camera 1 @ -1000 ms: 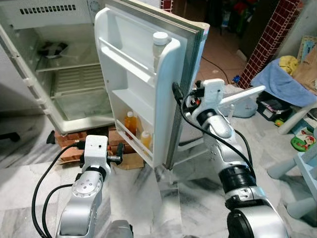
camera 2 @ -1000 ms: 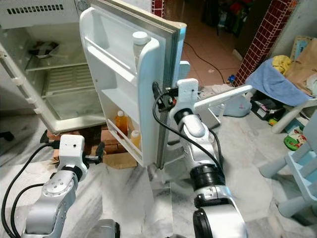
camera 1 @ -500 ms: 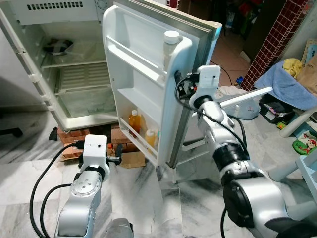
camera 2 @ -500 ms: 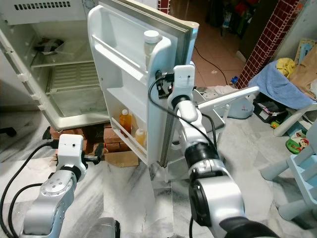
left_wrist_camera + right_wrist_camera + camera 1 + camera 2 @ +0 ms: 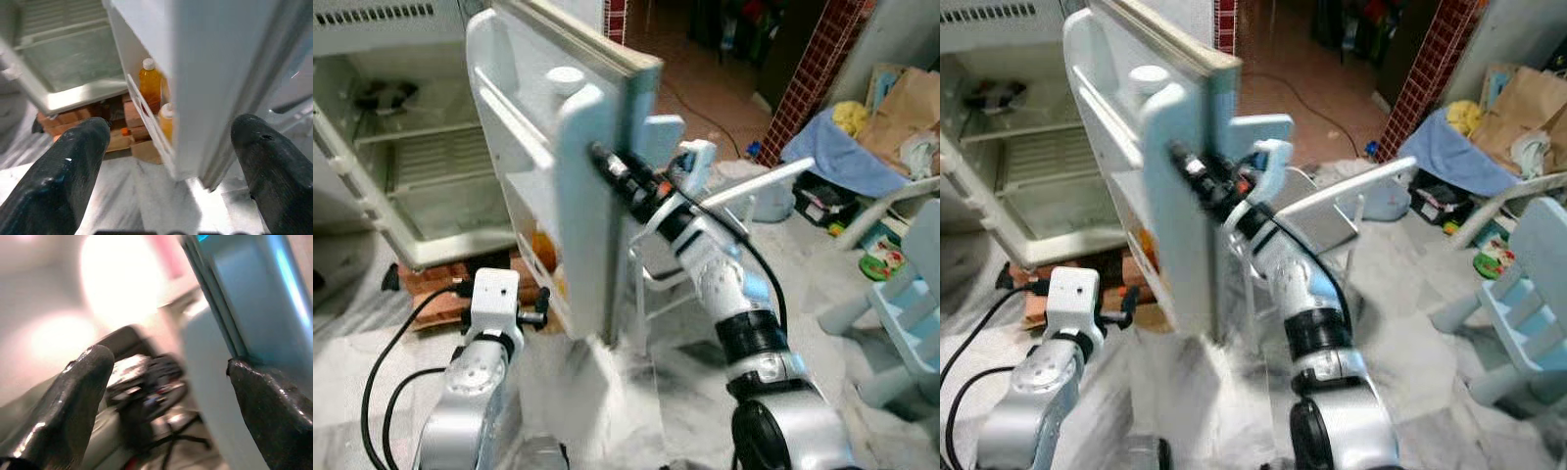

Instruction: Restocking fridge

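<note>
Fridge door [image 5: 592, 186] edge meets the raised, outstretched right end effector [image 5: 607, 164].

**Setting: lived-in home interior**

Marble-patterned tile floor [image 5: 862, 264]. Small white fridge [image 5: 421, 127] propped on bricks [image 5: 63, 122]. Light-blue child's chair [image 5: 1528, 304], blue cloth [image 5: 847, 152], paper bag [image 5: 901, 103] and toys lie about; red-tiled pillar [image 5: 808, 73] behind.

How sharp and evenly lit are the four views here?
Both eye views are motion-blurred, smearing the fridge door; the left wrist view is sharp on the orange bottles; the right wrist view is blurred, with a blown-out bright patch washing out the background.
</note>
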`<state>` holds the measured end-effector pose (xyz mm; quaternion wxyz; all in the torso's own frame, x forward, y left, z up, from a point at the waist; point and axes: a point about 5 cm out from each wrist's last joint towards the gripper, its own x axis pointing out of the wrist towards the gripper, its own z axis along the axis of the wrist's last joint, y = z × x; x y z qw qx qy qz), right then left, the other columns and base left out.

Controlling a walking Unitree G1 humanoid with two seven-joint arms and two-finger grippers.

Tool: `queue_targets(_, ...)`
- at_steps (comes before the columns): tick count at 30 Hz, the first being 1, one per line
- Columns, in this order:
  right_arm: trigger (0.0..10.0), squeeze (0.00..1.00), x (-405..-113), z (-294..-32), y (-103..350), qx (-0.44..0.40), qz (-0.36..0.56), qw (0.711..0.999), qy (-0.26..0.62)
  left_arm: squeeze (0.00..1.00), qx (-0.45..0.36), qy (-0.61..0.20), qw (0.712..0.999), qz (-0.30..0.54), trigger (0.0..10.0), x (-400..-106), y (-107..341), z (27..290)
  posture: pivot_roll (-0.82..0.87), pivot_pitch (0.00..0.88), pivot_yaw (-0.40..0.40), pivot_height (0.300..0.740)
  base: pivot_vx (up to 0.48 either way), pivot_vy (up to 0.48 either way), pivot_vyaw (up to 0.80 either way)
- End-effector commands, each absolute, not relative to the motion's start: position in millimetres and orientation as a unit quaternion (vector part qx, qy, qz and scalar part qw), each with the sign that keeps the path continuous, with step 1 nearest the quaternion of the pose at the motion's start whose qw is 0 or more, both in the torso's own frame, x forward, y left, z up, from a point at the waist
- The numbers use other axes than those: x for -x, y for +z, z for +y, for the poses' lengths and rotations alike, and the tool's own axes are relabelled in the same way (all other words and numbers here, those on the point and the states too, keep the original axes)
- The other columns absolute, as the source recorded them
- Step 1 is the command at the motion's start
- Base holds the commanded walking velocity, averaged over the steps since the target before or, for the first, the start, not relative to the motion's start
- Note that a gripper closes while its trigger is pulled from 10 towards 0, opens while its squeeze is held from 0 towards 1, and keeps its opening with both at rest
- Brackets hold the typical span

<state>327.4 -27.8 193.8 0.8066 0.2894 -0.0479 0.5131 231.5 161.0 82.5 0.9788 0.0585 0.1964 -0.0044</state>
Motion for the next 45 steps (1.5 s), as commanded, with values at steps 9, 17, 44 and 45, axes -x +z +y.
queue_targets(9, 10.0, 0.0, -298.2, -81.0, 131.0, -0.138, 0.027, 0.877, 0.46, 0.0, -0.066, -0.012, 0.981, 0.179, 10.0, -232.7, 89.3, 161.1, 0.22, 0.0, -0.06, 0.74, 0.0, 0.0, 0.0)
queue_targets(17, 10.0, 0.0, -294.4, -109.7, 116.3, -0.077, -0.002, 0.959, 0.272, 0.0, -0.046, -0.035, 0.988, 0.14, 10.0, -238.6, 99.8, 152.3, 0.19, 0.0, -0.055, 0.74, 0.0, 0.0, 0.0)
queue_targets(44, 10.0, 0.0, -300.4, -128.5, 113.5, -0.067, -0.003, 0.993, 0.1, 0.0, -0.023, -0.072, 0.989, 0.126, 10.0, -245.3, 99.6, 139.3, 0.15, 0.0, -0.063, 0.74, -0.276, 0.078, -0.69)
queue_targets(45, 10.0, 0.0, -300.4, -128.5, 113.5, -0.067, -0.003, 0.993, 0.1, 0.0, -0.023, -0.072, 0.989, 0.126, 10.0, -245.3, 99.6, 139.3, 0.15, 0.0, -0.063, 0.74, -0.304, 0.315, -0.8)
